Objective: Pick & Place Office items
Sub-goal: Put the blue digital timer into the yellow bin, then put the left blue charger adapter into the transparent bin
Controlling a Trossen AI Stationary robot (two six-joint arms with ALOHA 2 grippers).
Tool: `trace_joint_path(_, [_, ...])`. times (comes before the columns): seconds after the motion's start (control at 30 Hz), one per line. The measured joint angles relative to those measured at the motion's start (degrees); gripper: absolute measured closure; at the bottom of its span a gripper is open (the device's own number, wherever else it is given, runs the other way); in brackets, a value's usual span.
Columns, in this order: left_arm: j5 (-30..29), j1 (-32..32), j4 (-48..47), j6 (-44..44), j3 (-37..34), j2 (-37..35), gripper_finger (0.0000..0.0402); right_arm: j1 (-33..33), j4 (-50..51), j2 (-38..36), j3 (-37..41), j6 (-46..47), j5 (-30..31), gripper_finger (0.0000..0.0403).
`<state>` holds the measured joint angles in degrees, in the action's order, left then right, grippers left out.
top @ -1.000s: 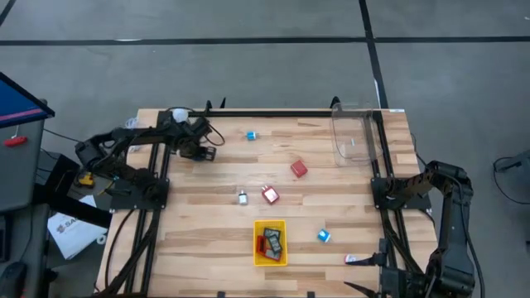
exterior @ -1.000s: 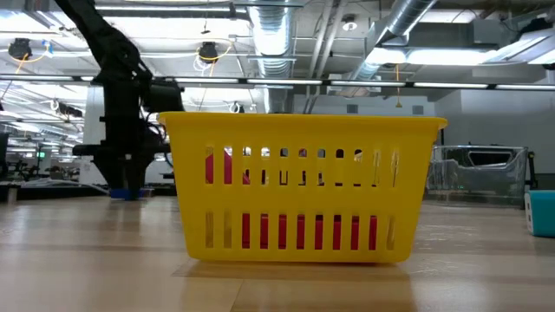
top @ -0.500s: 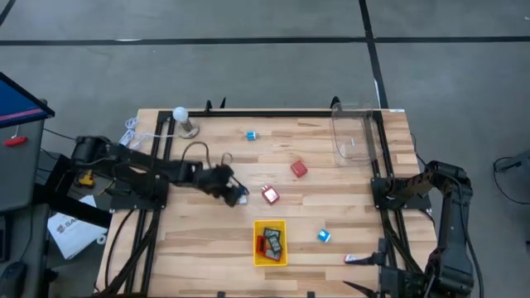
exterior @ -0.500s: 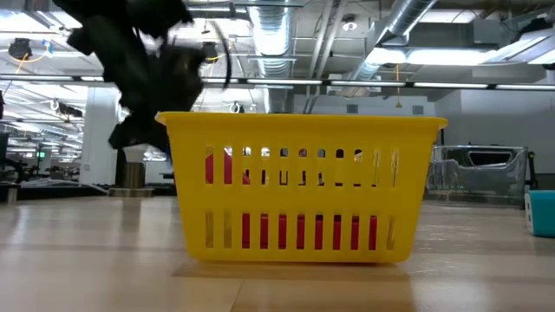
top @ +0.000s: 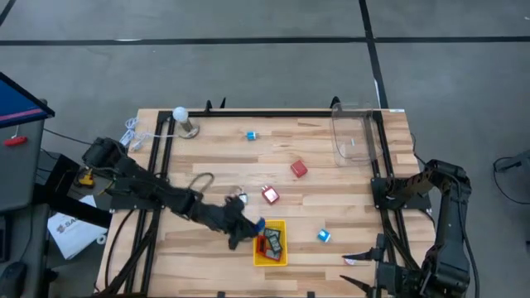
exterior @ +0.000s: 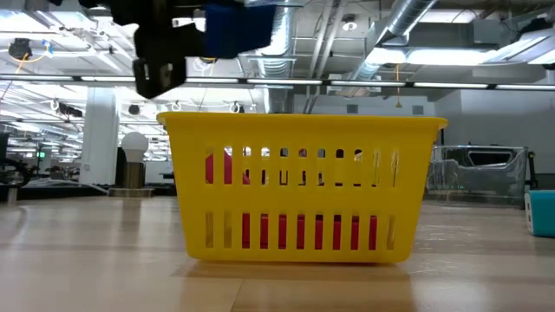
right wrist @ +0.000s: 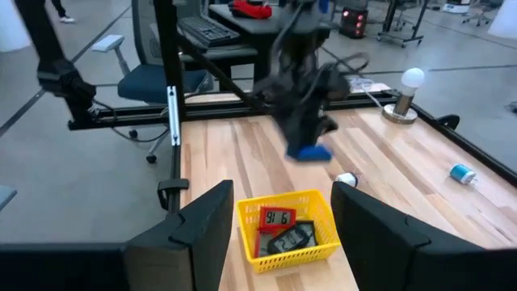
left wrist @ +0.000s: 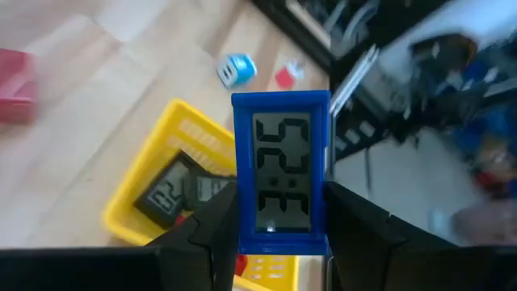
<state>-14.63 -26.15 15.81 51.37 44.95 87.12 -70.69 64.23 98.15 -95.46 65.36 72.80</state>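
Now left claw (left wrist: 279, 234) clamped on blue clock (left wrist: 280, 172), moved above yellow tray (top: 270, 257)

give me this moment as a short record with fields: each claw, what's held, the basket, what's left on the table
left claw: shut on blue clock, at the yellow basket's rim
right claw: open, parked at the table's right edge
yellow basket: holds a red clock and a black clock
loose on table: red block, blue piece, small blue piece
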Motion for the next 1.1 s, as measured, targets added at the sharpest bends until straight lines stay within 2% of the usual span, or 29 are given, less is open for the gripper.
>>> trace_joint_path(0.23, [1.5,-0.1,-0.9,-3.0,6.4,11.8,0.0255,0.8,-0.3,0.0,0.0,-0.5,-0.4,0.02])
trace_joint_path(0.37, [2.2,-0.2,-0.5,-4.8,7.3,13.8,0.0254,0.8,-0.2,0.0,0.0,-0.5,-0.5,0.02])
trace_joint_path(0.5, [2.0,-0.3,-1.0,-7.6,7.4,13.6,0.0238,0.6,-0.2,0.0,0.0,-0.5,-0.6,0.02])
trace_joint_path(0.8, [-0.7,-0.3,-1.4,-10.6,7.4,13.4,0.0162,0.6,-0.2,0.0,0.0,-0.5,-0.6,0.02])
trace_joint_path(0.97, [-4.1,-0.3,-2.7,-13.2,7.4,11.6,0.0153,0.6,-0.2,0.0,0.0,-0.5,-0.6,0.02])
trace_joint_path(1.1, [-10.0,-0.4,-9.8,-14.9,7.4,6.9,0.0159,0.6,-0.2,0.0,0.0,-0.5,-0.6,0.02])
